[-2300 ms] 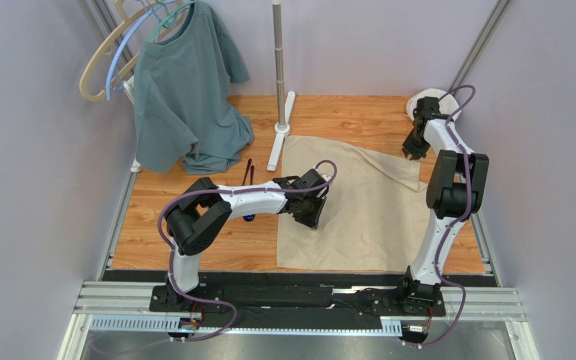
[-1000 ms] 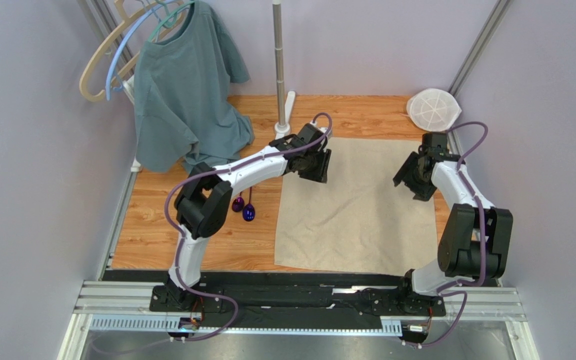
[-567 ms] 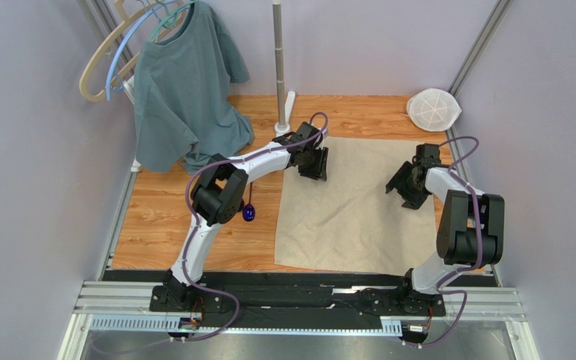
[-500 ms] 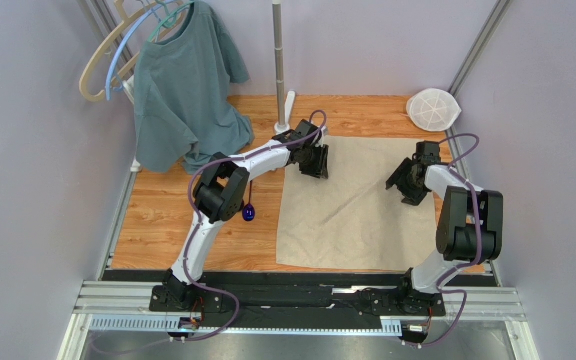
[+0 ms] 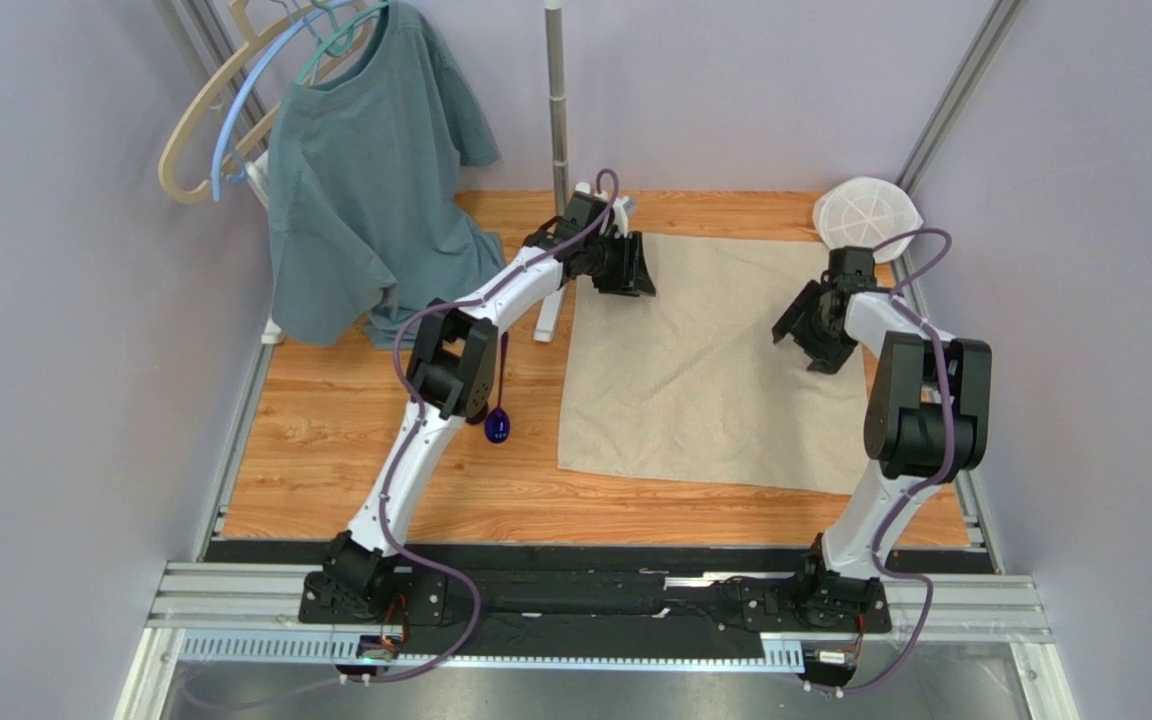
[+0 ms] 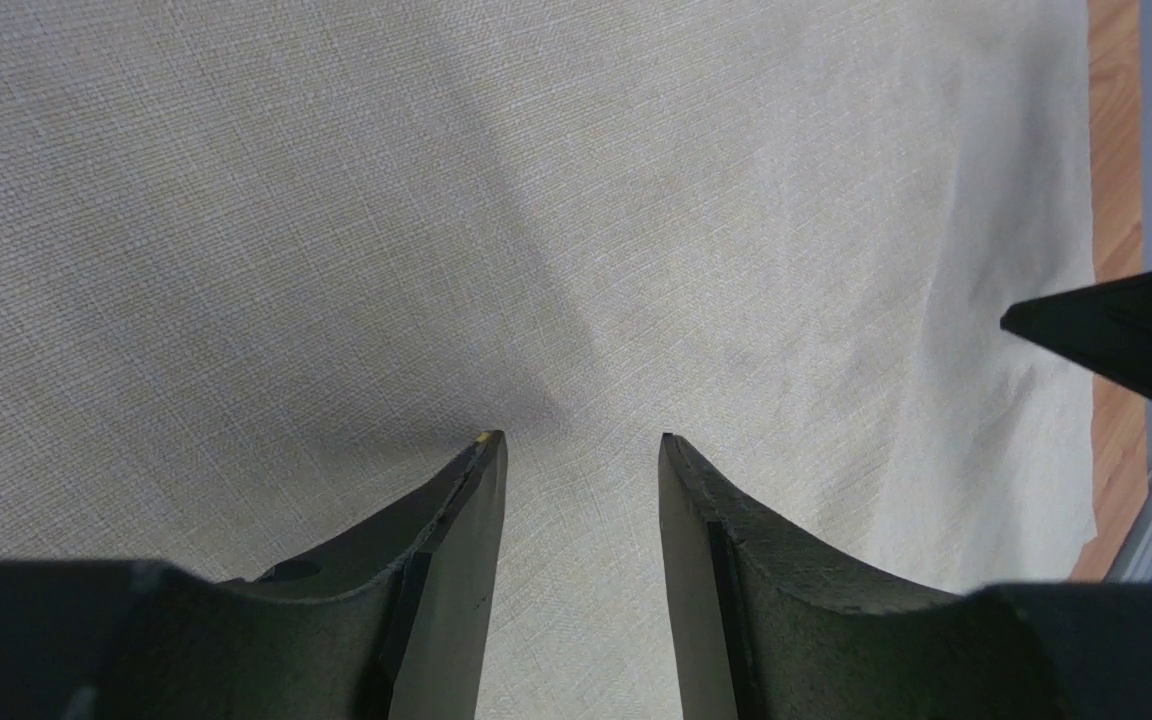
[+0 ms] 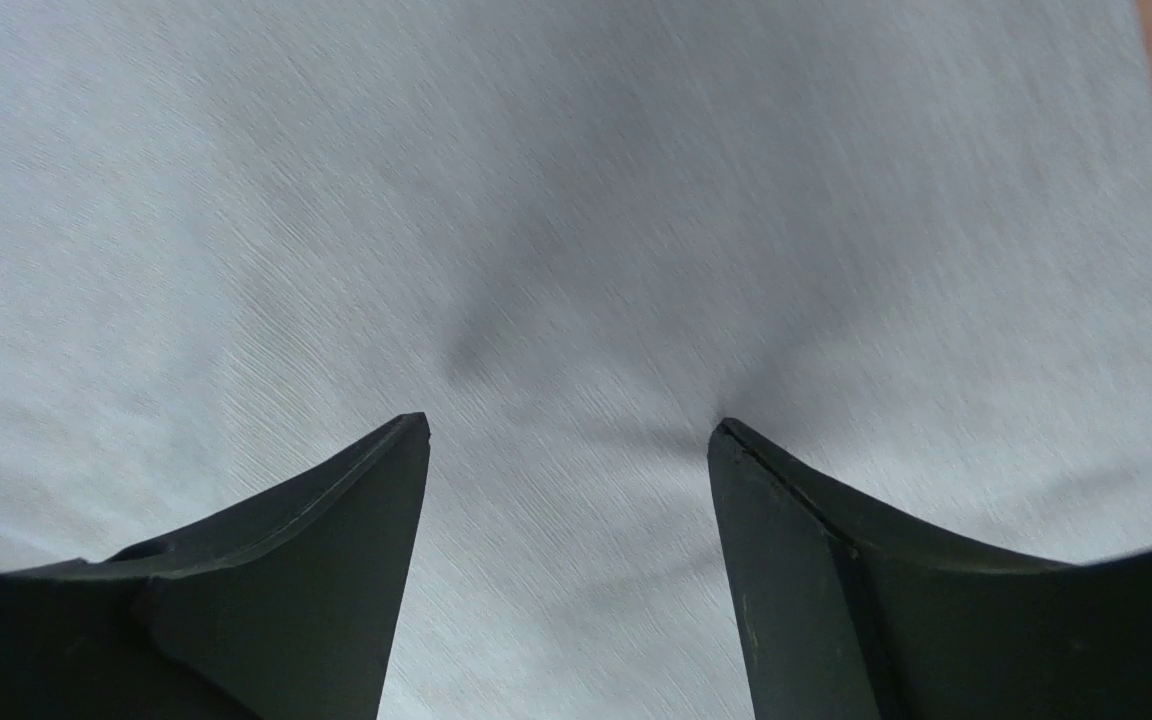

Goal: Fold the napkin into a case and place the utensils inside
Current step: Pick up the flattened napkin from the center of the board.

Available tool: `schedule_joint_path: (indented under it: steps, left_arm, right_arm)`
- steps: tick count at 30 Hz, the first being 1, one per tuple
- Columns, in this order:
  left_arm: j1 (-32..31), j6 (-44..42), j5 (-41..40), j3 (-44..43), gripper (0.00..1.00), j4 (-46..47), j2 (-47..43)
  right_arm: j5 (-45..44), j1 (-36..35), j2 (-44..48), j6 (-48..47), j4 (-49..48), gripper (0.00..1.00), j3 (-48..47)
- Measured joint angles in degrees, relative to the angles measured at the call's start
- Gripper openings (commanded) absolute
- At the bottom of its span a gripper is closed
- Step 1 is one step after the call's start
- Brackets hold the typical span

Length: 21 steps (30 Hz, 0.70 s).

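Note:
The beige napkin (image 5: 710, 375) lies flat and unfolded on the wooden table; no case is in view. My left gripper (image 5: 630, 273) is at the napkin's far left corner. In the left wrist view this gripper (image 6: 575, 440) is open, with both fingertips (image 6: 485, 444) resting on the cloth (image 6: 387, 225) and nothing between them. My right gripper (image 5: 812, 333) is over the napkin's right side. It (image 7: 567, 428) is wide open, tips down on the cloth (image 7: 567, 195). Two spoons, one purple and one blue, lie left of the napkin, partly hidden by the left arm.
A grey-green T-shirt (image 5: 372, 180) hangs from hangers at the back left. A metal pole (image 5: 557, 105) on a white base stands just behind the left gripper. A white mesh disc (image 5: 868, 215) lies at the back right corner, behind the right gripper.
Both grippers have moved toward the far side, dragging the napkin away from the near edge and flattening it. The left jaws have opened a little wider.

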<state>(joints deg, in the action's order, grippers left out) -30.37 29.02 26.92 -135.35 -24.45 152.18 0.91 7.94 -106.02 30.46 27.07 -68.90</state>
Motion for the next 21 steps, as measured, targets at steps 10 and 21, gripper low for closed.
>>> schedule_joint_path:
  steps: [10, 21]
  left_arm:
    - [-3.87, -2.51, -3.34, 21.92, 0.5, -3.1, -23.21]
    - [-12.57, -0.63, -5.46, 55.17, 0.49, -1.38, -59.28]
  right_arm:
    - [-6.08, 13.27, 29.42, 1.03, 13.6, 0.58, 18.36]
    - [-10.03, 22.47, 39.54, 5.99, 17.94, 0.6, 31.34]
